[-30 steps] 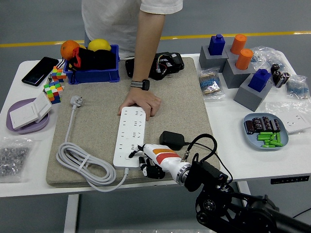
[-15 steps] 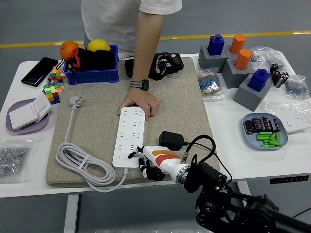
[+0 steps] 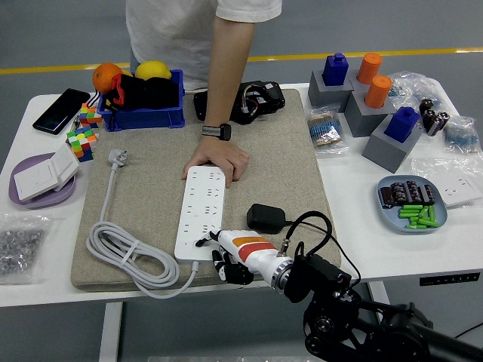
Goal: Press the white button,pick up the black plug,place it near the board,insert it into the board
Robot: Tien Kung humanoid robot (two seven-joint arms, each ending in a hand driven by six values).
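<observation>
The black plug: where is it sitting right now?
In the head view, the black plug lies on the grey mat, just right of the white power strip and just beyond the robot's right hand.

Blue bin (image 3: 143, 117); phone (image 3: 62, 110); purple plate (image 3: 41, 197)

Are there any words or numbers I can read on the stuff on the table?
None can be read.
White power strip: no print shows.
Phone: screen dark.
Wall switch plates: blank.
Clear bags: any print is too small and blurred to read.
</observation>
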